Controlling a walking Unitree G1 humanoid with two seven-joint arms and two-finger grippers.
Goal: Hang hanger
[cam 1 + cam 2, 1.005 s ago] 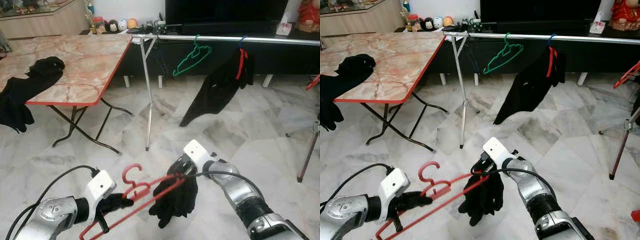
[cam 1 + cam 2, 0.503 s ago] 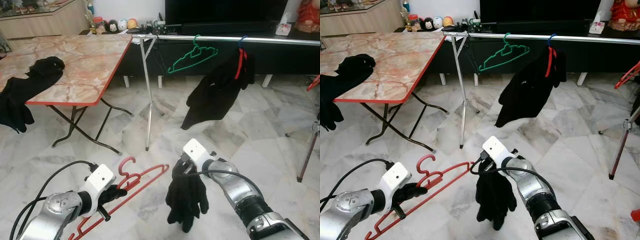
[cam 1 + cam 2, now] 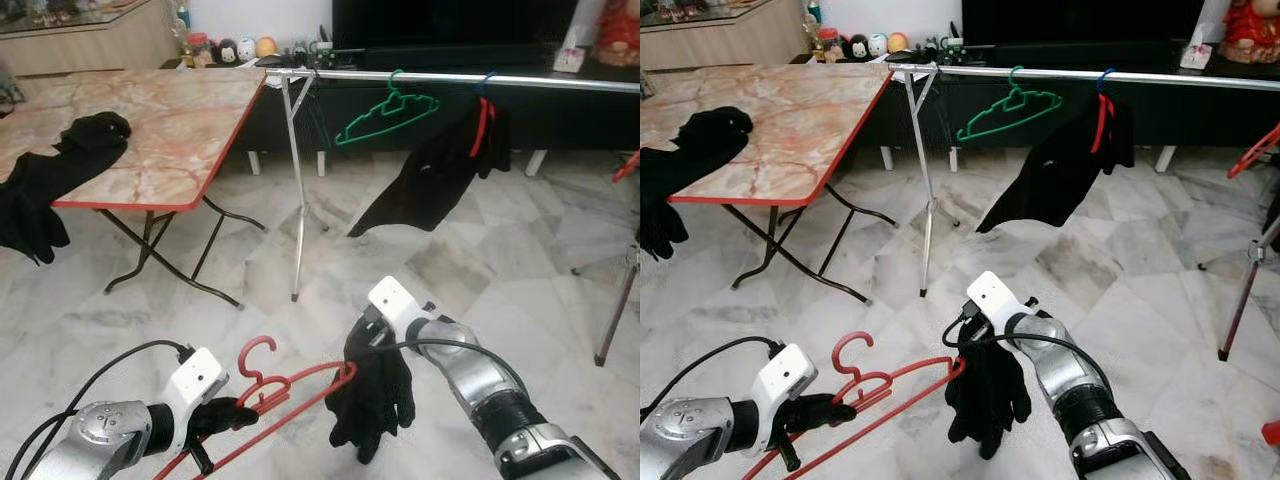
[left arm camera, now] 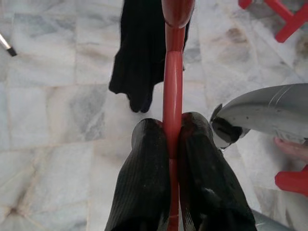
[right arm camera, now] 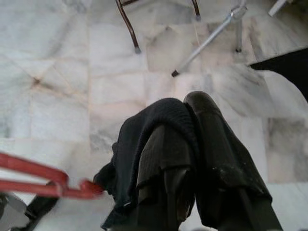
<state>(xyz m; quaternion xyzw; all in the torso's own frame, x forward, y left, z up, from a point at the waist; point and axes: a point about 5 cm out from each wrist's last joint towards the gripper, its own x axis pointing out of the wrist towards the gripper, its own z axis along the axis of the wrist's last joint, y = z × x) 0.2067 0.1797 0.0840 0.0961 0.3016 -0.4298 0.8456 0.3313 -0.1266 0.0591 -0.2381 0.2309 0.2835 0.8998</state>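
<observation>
My left gripper (image 3: 225,415) is shut on a red hanger (image 3: 290,390), held low over the floor with its hook (image 3: 254,352) pointing up. In the left wrist view the hanger bar (image 4: 172,91) runs between the two closed fingers (image 4: 149,159). My right gripper (image 3: 362,342) is shut on a black garment (image 3: 375,400) that hangs limp beside the hanger's right tip. The right wrist view has the cloth (image 5: 154,144) bunched over the fingers. A silver clothes rail (image 3: 450,78) stands ahead, carrying a green hanger (image 3: 385,112) and a black garment on a blue hanger (image 3: 440,170).
A folding table (image 3: 180,130) with a red rim and marble top stands at the left, with black clothes (image 3: 50,180) draped on it. The rail's tripod leg (image 3: 296,200) stands just right of the table. Another stand (image 3: 618,300) is at the far right. Marble floor lies around.
The hanger's right tip has come back against the black garment, after being apart from it half a second ago. The garment on the rail keeps swinging.
</observation>
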